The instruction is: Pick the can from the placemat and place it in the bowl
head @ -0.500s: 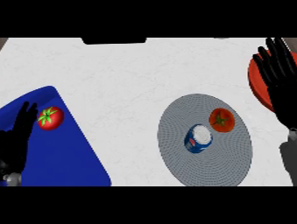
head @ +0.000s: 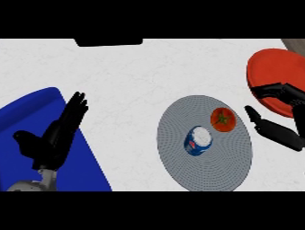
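Observation:
The blue and white can (head: 198,140) stands upright near the middle of the round grey placemat (head: 204,173). A red tomato (head: 222,119) sits on the placemat just behind and to the right of the can. My right hand (head: 289,130) hovers at the placemat's right edge, apart from the can, open, with its fingers bent over and the thumb pointing toward the tomato. The blue tray (head: 8,130) lies at the far left. My left hand (head: 54,138) stands open over the tray's right part, fingers straight and pointing up.
A red bowl (head: 277,72) sits at the back right, partly behind my right hand. A dark object (head: 108,42) lies at the counter's far edge. White counter (head: 128,81) shows between tray and placemat.
My right hand has come down from over the red bowl toward the placemat's right edge, its fingers now bent. The left hand has shifted right and up, covering the tomato seen in the tray.

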Tool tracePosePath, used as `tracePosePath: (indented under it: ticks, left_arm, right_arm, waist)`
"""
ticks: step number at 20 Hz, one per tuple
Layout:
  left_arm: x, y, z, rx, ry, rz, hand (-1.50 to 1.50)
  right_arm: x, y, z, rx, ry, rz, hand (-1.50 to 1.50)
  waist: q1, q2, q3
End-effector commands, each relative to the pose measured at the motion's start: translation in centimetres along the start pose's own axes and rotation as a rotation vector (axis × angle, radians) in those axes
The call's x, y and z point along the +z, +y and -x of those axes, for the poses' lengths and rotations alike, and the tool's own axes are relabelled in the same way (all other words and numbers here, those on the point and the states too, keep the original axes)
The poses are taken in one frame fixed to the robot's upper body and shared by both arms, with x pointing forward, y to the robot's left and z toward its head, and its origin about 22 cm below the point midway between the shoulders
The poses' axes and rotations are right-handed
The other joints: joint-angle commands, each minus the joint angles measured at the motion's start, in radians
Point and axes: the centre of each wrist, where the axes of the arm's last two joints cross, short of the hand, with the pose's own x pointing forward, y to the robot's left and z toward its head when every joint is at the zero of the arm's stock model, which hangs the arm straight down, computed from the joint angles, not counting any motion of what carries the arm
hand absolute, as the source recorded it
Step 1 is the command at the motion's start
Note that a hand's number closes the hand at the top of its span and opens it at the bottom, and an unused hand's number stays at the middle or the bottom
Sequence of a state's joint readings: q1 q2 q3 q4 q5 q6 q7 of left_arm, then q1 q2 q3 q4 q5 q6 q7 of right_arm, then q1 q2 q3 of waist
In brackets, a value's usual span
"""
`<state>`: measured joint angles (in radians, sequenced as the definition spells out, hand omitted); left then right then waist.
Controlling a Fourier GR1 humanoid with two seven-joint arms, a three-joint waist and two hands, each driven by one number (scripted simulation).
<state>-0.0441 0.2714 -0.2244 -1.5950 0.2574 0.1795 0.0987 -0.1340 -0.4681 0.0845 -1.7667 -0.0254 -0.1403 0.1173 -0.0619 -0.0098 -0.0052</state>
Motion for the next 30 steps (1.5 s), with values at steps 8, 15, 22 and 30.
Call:
tracePosePath:
  ticks: [8, 15, 22, 30]
  left_arm:
    - [-1.1, -2.5, -0.4, 0.097, 0.003, 0.161, 0.0]
    - [-0.9, -3.9, 0.1, 0.113, -0.019, 0.201, 0.0]
    - [-3.0, -1.5, -1.6, 0.089, -0.03, 0.209, 0.0]
    - [-2.1, -3.6, -2.2, 0.086, -0.019, 0.206, 0.0]
  right_arm:
    - [7.6, 4.1, -3.5, 0.455, -0.155, -0.185, -1.5]
    - [7.7, 4.2, -8.2, 0.782, 0.127, -0.188, -1.5]
    - [6.4, 8.8, -11.5, 0.826, 0.342, -0.325, -1.5]
    - [3.7, 10.8, -11.1, 0.875, 0.548, -0.355, -1.5]
  waist:
    - [0.028, 0.001, 0.0]
    - [0.056, 0.005, -0.002]
    - [0.077, 0.013, 0.001]
    - [0.07, 0.007, 0.003]
